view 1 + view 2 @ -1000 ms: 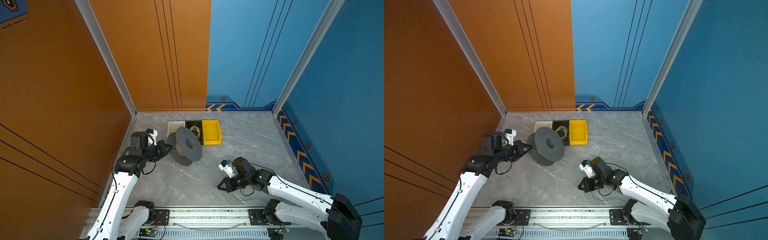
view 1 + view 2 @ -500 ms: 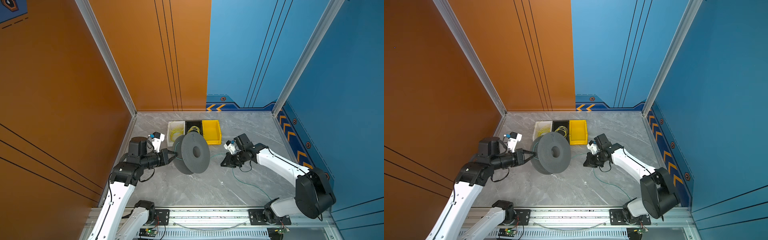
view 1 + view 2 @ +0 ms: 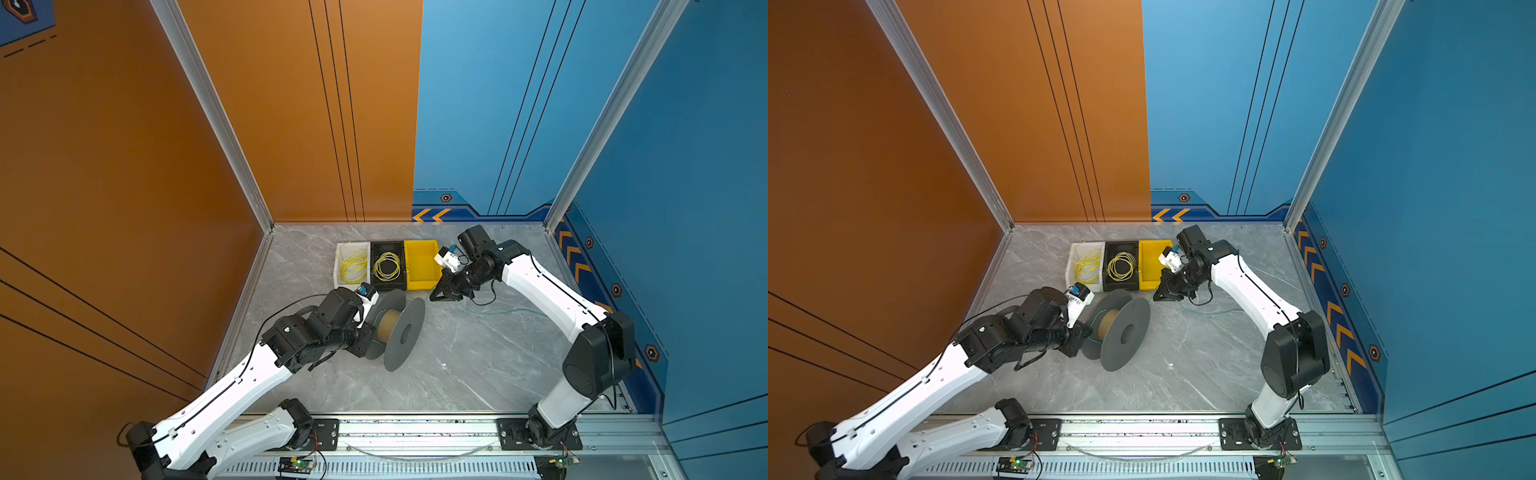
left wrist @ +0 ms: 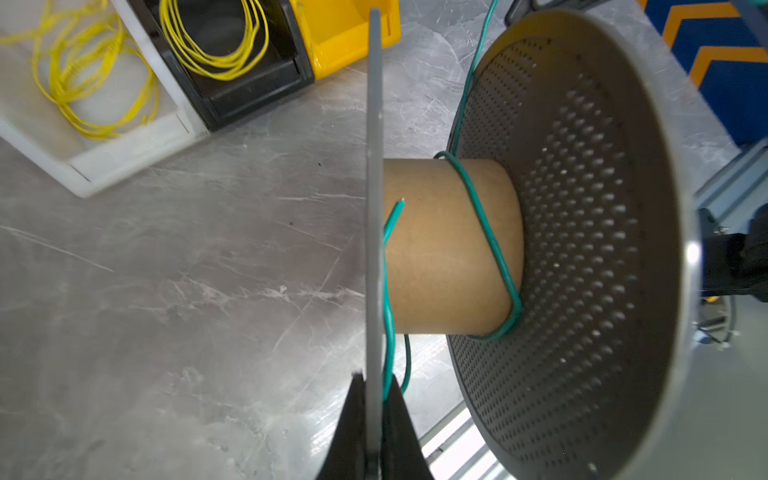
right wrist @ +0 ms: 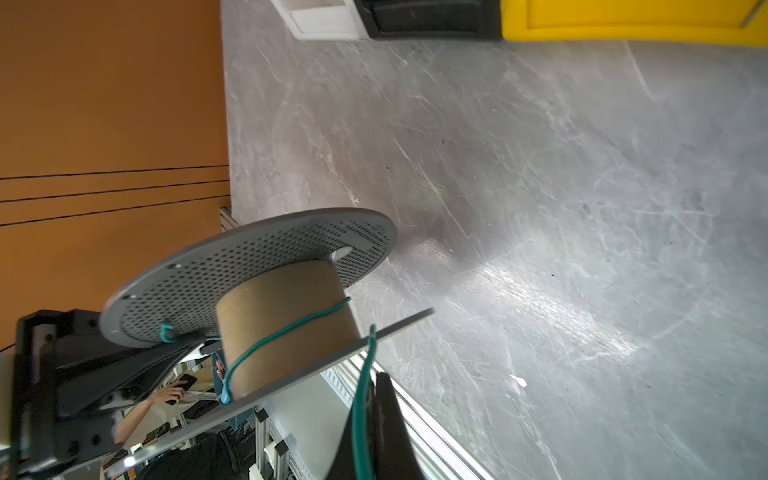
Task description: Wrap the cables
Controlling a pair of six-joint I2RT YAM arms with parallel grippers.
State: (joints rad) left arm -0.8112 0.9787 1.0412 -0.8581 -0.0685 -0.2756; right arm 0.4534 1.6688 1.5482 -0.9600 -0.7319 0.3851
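The left tool (image 4: 376, 419) is closed on the rim of one flange of the spool (image 3: 401, 328). The wire (image 4: 486, 232) appears pinched beside that flange. This grip likely anchors the wire's start and steadies the spool for turning. One loose turn crosses the cardboard core (image 4: 440, 249). The right tool (image 5: 365, 432) is closed on the wire just beyond the opposite flange, apparently to guide and tension it. The remaining wire trails over the bench (image 3: 457, 374) beneath the right arm.

Wire (image 4: 492, 239) teal-green; spool (image 4: 582, 249) dark grey with dot-perforated flanges, core (image 4: 436, 257) tan; coils (image 3: 387, 266) yellow; white bin (image 3: 337, 266), black bin (image 3: 387, 244), yellow bin (image 3: 419, 266); table (image 3: 457, 365) grey marble, white-veined.
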